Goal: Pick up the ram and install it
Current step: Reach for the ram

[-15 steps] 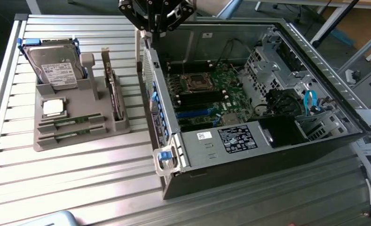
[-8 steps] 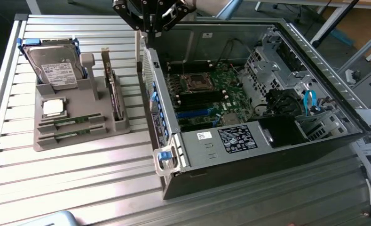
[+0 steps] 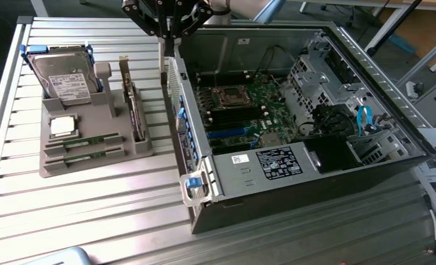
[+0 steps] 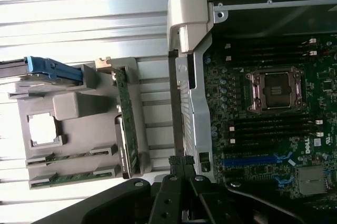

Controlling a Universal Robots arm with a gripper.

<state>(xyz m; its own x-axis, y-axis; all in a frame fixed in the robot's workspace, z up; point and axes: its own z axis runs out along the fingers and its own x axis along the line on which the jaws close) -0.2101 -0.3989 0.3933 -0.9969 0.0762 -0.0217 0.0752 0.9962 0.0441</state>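
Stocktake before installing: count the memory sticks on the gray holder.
2. First stick and second stick lie in neighbouring slots of the gray holder. None seem hidden.

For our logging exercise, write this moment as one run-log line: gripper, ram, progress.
gripper: shut, empty, above computer case edge | ram sticks: both in grey tray | progress: none picked up
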